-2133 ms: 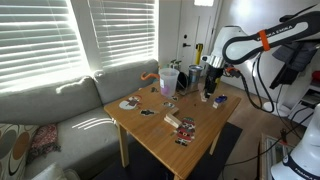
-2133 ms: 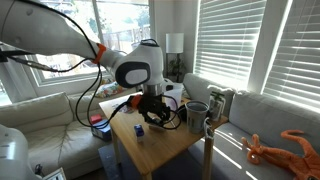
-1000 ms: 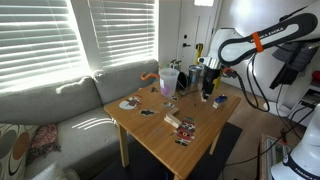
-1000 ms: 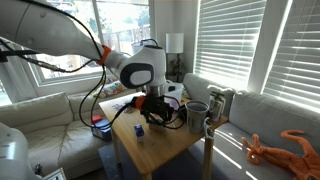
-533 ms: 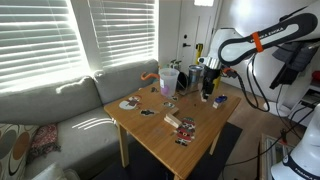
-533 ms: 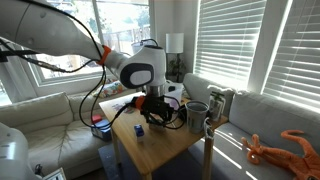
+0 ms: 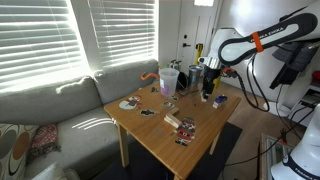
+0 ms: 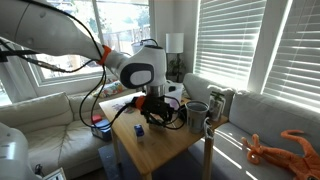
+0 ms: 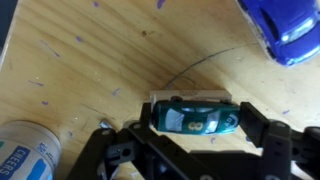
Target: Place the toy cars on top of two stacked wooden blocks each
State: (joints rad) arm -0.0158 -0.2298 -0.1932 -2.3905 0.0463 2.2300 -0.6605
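Note:
In the wrist view my gripper (image 9: pixel 197 122) is shut on a dark teal toy car (image 9: pixel 195 117) with a number on its roof, one finger at each end. The car lies on a pale wooden block (image 9: pixel 190 99) on the table; how many blocks are stacked I cannot tell. A blue toy car (image 9: pixel 285 30) lies on a pale wooden block at the top right, apart from the gripper. In both exterior views the gripper (image 7: pixel 208 93) (image 8: pixel 152 112) is low over the table.
A can (image 9: pixel 25 150) lies close beside the gripper. The wooden table (image 7: pixel 170 142) holds cups (image 7: pixel 168 82), red-and-white stickers (image 7: pixel 185 128) and a grey mug (image 8: pixel 195 115). A sofa (image 7: pixel 60 110) stands next to the table.
Between two seconds and one second ago the arm shifted slightly. Since then nothing has visibly moved.

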